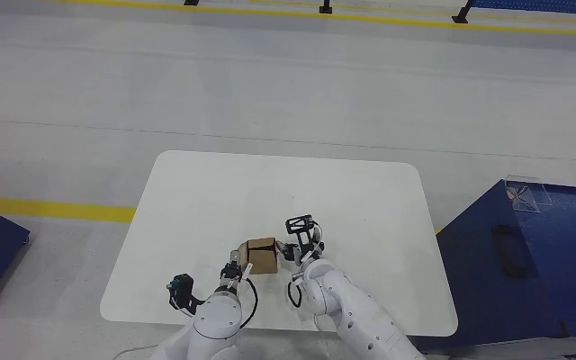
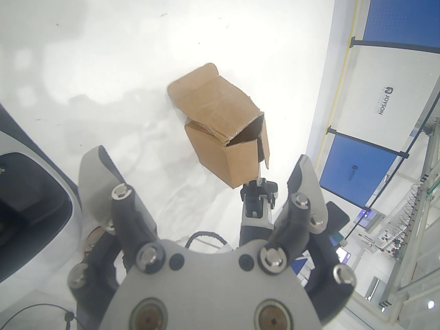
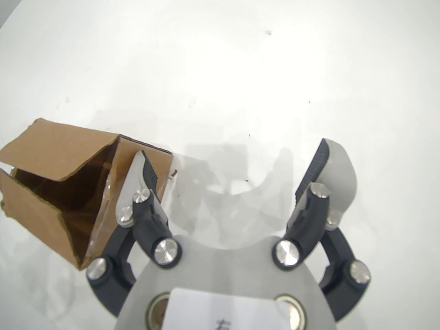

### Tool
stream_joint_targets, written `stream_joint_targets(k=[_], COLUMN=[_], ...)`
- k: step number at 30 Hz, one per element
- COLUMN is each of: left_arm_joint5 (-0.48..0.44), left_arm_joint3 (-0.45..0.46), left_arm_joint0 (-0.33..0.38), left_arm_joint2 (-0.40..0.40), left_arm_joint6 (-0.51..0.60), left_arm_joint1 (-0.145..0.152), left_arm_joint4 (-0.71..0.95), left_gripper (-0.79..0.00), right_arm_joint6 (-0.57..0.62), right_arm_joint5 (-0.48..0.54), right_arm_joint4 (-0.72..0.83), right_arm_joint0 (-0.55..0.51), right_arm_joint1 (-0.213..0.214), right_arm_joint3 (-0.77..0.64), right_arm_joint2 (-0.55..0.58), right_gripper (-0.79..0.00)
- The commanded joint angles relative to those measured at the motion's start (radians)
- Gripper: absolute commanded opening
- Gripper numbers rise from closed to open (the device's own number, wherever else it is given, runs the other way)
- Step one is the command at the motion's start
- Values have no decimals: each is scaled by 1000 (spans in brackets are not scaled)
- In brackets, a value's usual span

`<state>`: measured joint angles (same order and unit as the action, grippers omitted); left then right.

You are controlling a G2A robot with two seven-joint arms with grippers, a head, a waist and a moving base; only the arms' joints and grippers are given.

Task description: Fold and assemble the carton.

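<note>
The carton (image 1: pixel 262 255) lies toward the table's (image 1: pixel 360 193) 6 o'clock edge, one end open. The left gripper (image 2: pixel 198 157) gapes empty at its 8 o'clock. The right gripper (image 3: pixel 233 148), also spread, seemingly touches its 3 o'clock end.

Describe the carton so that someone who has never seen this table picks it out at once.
Start at the white table with rounded corners and go to its edge nearest the robot. There, between the left gripper and the right gripper, lies the carton, a small cardboard box. It is the only brown thing on the white top, and one end gapes open with loose flaps.
</note>
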<state>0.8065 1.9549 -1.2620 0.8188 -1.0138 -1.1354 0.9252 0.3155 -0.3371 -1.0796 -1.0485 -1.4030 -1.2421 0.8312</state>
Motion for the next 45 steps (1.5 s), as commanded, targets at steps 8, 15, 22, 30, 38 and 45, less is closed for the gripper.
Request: stream_joint_targets(k=[8, 15, 22, 30, 38, 45], left_arm_joint5=[-82, -472, -489, -699, -1075, -1160], left_arm_joint3=[3, -24, -24, -103, -312, -409], left_arm_joint0=[-14, -110, -112, -139, -142, -96], left_arm_joint2=[20, 58, 65, 115, 105, 52], left_arm_joint6=[28, 202, 200, 319, 428, 370], left_arm_joint1=[1, 1, 1, -28, -71, -110], left_arm_joint4=[-64, -198, -216, 29, 64, -62], left_gripper=[0, 0, 0, 0, 0, 0], right_arm_joint6=[35, -112, -139, -239, -330, -345], right_arm_joint5=[64, 134, 145, 154, 140, 145], right_arm_joint4=[87, 144, 135, -34, -211, -208], right_arm_joint0=[-40, -129, -147, -120, -86, -66], right_arm_joint1=[8, 29, 33, 18, -3, -21], right_arm_joint3=[-57, -197, -218, -165, -64, -26], right_arm_joint2=[63, 193, 207, 120, 26, 12], right_gripper=[0, 0, 0, 0, 0, 0])
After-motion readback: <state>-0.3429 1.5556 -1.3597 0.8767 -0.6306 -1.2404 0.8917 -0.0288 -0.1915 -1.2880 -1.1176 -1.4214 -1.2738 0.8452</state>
